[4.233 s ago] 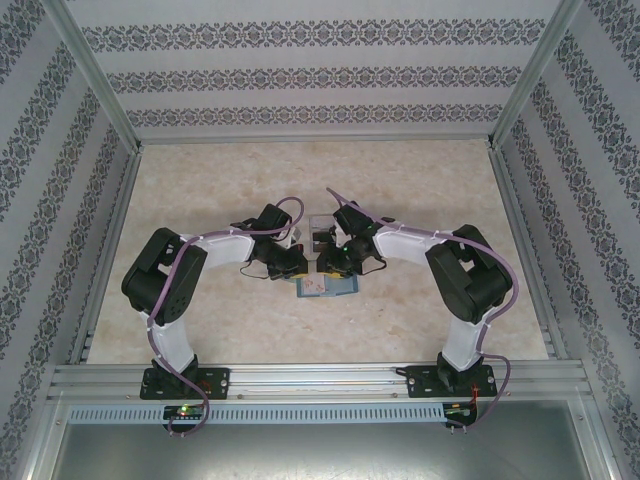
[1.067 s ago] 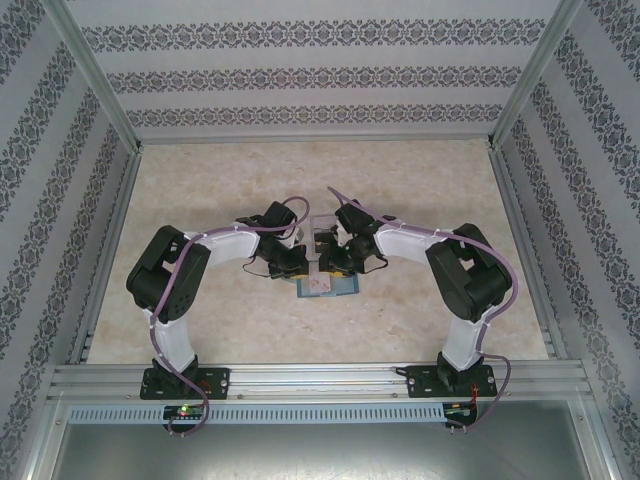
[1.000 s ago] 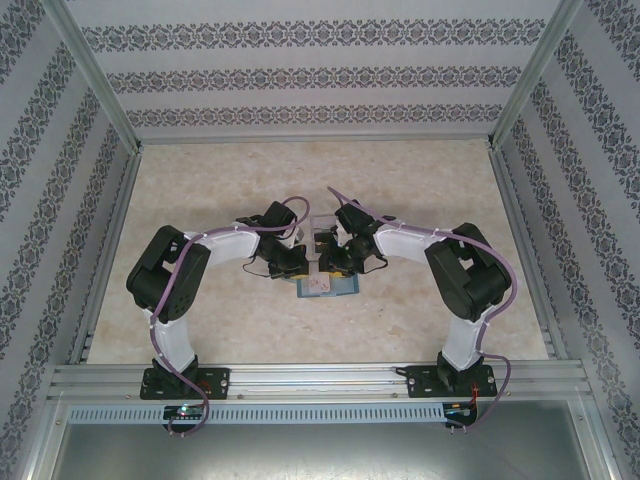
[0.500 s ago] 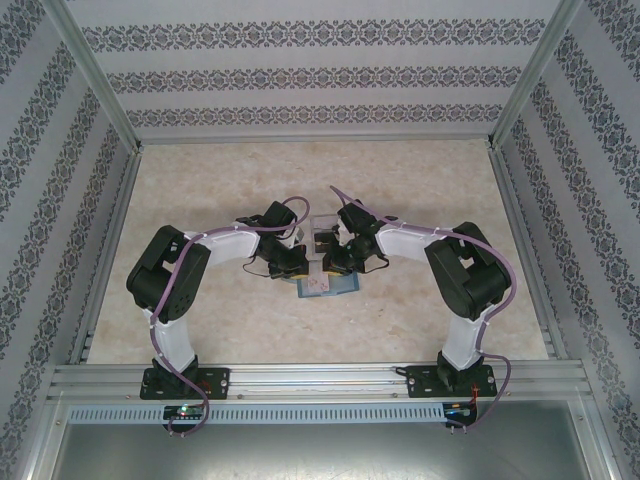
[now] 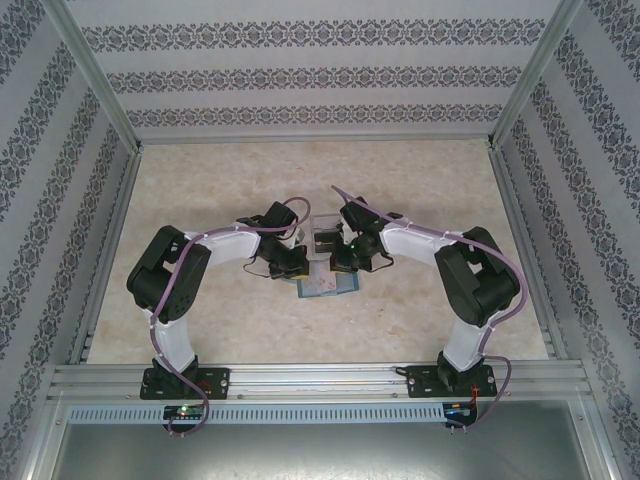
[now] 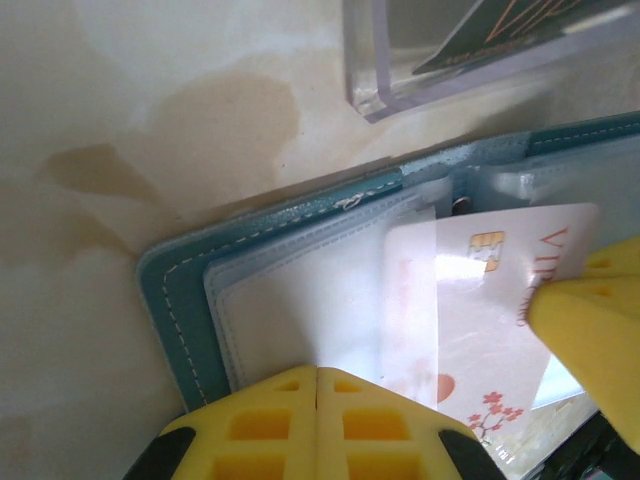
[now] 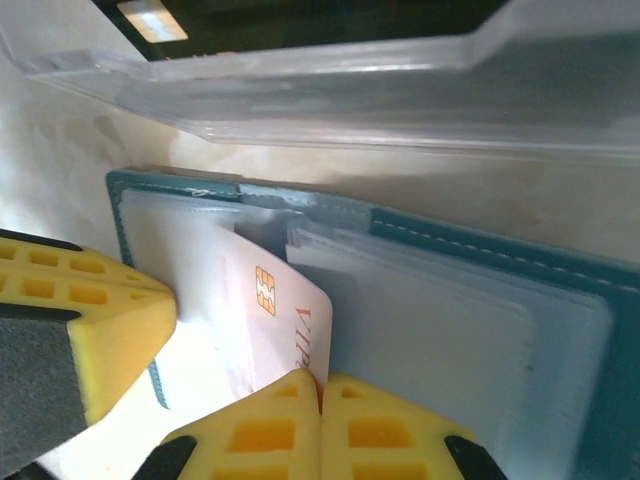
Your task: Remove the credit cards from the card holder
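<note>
Left pincer point(image 5: 292, 268) and right pincer point(image 5: 337, 262) meet over the open card holder point(image 5: 325, 287), a half-drawn credit card point(image 6: 470, 300) closing the gap between them; a clear plastic piece point(image 5: 322, 222) just behind blocks the far side, while bare counter point(image 5: 200, 200) lies open left, right and toward the back wall point(image 5: 320, 80)

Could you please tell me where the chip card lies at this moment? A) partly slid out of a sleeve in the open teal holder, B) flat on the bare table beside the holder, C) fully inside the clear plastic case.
A: the left wrist view shows the credit card with one end under a clear sleeve of the open card holder, chip end exposed.
</note>
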Controlling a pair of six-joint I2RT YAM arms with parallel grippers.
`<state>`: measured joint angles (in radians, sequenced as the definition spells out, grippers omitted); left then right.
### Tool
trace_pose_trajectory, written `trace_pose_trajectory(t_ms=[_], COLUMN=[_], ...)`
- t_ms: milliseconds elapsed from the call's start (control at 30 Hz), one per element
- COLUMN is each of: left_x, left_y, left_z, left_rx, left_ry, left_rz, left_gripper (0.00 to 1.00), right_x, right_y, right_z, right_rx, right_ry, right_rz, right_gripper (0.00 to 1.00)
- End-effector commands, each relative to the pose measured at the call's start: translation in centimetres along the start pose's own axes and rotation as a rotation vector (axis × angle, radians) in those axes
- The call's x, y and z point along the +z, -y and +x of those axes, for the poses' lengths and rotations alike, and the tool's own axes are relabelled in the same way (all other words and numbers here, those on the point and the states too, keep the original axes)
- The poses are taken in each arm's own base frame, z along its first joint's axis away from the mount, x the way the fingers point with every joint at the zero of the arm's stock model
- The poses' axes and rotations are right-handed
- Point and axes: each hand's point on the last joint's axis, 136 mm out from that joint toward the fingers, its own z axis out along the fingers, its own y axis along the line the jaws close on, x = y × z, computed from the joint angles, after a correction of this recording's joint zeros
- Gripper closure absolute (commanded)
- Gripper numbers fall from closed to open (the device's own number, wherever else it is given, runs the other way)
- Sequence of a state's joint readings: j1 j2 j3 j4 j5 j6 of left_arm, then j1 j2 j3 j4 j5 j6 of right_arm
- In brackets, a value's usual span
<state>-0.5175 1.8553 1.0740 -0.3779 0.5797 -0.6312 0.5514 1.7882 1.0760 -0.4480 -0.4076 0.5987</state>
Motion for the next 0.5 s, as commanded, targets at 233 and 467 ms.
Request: trace_pose_trajectory(t_ms=[233, 467], left_x=[1.20, 1.08], left_y=[-1.92, -1.85], left_z=[1.76, 1.77], left_rx=[-0.014, -0.012], left_ry=[-0.064, -0.064], left_rz=[-0.079, -0.080], left_gripper=[1.00, 1.00], right_x=[-1.84, -2.05], right_y=[2.95, 2.48], right_z=[0.23, 0.06], right_rx=[-0.035, -0.053], right_ry=[0.006, 0.011], right_rz=[0.197, 0.211], right_gripper=[0.93, 0.94])
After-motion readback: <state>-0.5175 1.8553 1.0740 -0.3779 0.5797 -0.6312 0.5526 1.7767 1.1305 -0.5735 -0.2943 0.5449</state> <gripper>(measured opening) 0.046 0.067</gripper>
